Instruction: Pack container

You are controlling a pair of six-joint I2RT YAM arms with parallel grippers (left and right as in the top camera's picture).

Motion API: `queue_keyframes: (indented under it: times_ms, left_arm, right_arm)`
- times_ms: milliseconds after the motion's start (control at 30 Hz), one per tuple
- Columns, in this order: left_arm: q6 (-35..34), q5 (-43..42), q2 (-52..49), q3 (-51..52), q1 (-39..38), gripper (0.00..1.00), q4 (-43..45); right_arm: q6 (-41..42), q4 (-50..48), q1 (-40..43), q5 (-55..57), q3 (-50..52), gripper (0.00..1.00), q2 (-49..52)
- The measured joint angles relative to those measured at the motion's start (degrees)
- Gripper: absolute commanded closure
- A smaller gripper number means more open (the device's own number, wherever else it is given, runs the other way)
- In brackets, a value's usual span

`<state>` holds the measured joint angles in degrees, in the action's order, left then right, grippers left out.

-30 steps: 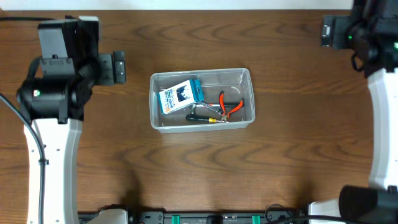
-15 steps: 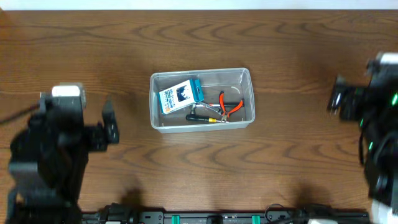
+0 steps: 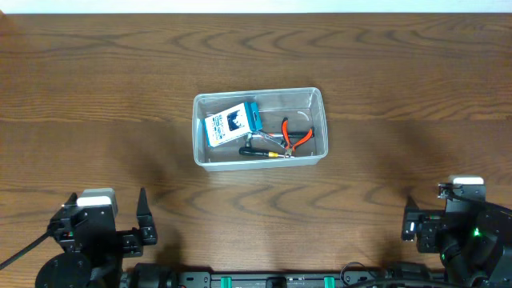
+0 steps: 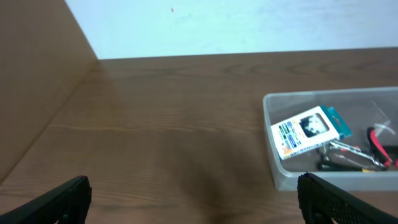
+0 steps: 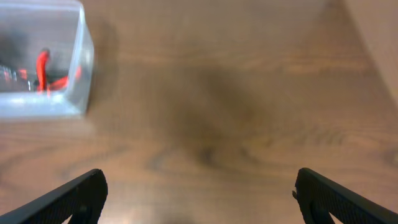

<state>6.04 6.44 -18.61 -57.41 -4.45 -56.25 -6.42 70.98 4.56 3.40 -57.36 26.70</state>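
Observation:
The clear plastic container (image 3: pixel 258 160) sits mid-table. Inside it lie a white and teal packaged item (image 3: pixel 231 124), red-handled pliers (image 3: pixel 294 136) and a dark tool (image 3: pixel 264 151). The container also shows in the left wrist view (image 4: pixel 273 158) and in the right wrist view (image 5: pixel 84 68). My left gripper (image 4: pixel 196 202) is open and empty at the table's front left, far from the container. My right gripper (image 5: pixel 199 196) is open and empty at the front right, also far from it.
The brown wooden table (image 3: pixel 400 80) surrounds the container. A pale wall (image 4: pixel 236 25) stands beyond the far edge in the left wrist view. The arm bases sit at the front left corner (image 3: pixel 96 240) and the front right corner (image 3: pixel 464 232).
Both arms have pulled back from the far side of the table to the front edge. The container and its contents have not moved.

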Motion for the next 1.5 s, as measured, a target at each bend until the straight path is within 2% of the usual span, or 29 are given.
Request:
queue_keyframes:
  times_ms: [633, 967, 1167, 1300, 1500]
  left_arm:
    - [0.00, 0.00, -0.02, 0.07, -1.66, 0.02, -0.31]
    - [0.00, 0.00, -0.02, 0.07, -1.66, 0.02, -0.35]
    - [-0.02, 0.00, -0.02, 0.11, -1.66, 0.02, -0.35]
    - [0.00, 0.00, -0.02, 0.17, -1.66, 0.02, -0.33]
    - [-0.02, 0.00, -0.02, 0.26, -1.66, 0.02, -0.35]
  right_arm:
    - [-0.07, 0.33, 0.02, -0.02, 0.22, 0.01, -0.39]
    - [-0.33, -0.81, -1.90, 0.20, 0.37, 0.01, -13.49]
    - [-0.55, -14.14, -4.39, 0.02, 5.92, 0.01, -21.59]
    - [-0.57, -26.12, -4.92, -1.66, 17.18, 0.01, -25.49]
    - [-0.74, -45.11, -5.90, -4.42, 31.87, 0.01, -25.81]
